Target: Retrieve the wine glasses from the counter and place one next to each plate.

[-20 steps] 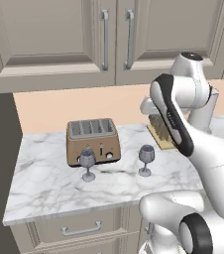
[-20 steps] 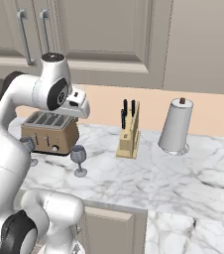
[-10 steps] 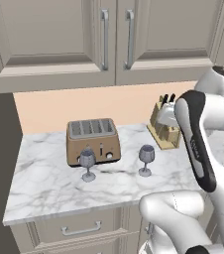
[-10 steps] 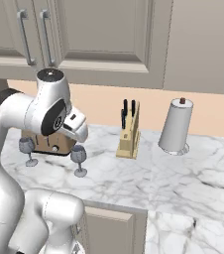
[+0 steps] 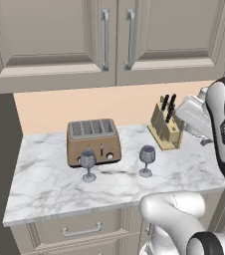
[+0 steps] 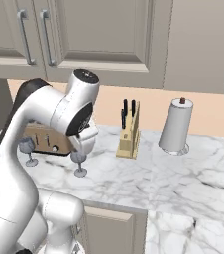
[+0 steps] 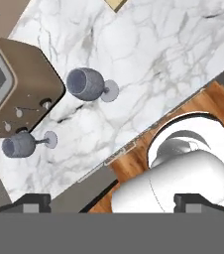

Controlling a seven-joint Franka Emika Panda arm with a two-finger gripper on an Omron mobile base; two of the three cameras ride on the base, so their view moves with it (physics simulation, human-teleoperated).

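A bronze four-slot toaster [image 5: 93,142] stands upright against the peach backsplash [image 5: 84,107], off to the gripper's left side. The wooden knife block [image 5: 166,128] — black handles poking up — sits just beside the hand. A paper-towel roll [image 6: 176,126] (on its holder) stands farther right, below grey cabinet doors [image 5: 104,37].

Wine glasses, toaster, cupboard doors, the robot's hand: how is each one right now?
Left wine glass: upright on the counter, in front of the toaster, untouched.
Right wine glass: upright, standing free.
Toaster: slots empty.
Knife block: knives in.
Cabinet doors: shut.
Drawer: shut.
Paper towel roll: upright on its holder.
Gripper: open, holding nothing, above the glasses.
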